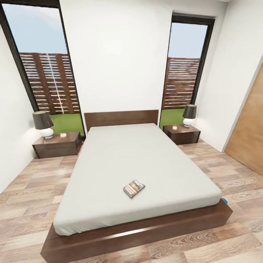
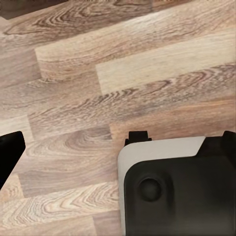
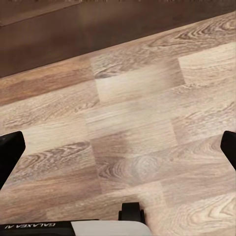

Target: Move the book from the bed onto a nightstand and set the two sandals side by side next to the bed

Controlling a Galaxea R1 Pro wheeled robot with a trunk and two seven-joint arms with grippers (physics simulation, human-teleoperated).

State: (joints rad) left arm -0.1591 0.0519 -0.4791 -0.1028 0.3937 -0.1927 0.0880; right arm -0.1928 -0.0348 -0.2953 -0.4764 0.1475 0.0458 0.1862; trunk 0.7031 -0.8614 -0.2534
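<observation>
Book (image 1: 134,188) lies on the bed (image 1: 146,160) near its foot; a blue sandal (image 1: 224,201) peeks past the right foot corner. Both grippers (image 2: 118,142) (image 3: 118,147) spread open over floor. Risk: overreaching across the mattress.

Both my grippers hang pointing down: left gripper (image 2: 118,142) and right gripper (image 3: 118,147) each have fingertips spread wide, holding nothing.

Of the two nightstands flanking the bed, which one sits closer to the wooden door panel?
The nightstand on the robot's right of the bed, with the smaller-looking lamp. The door panel is on that same side; the other nightstand stands by the left window.
</observation>
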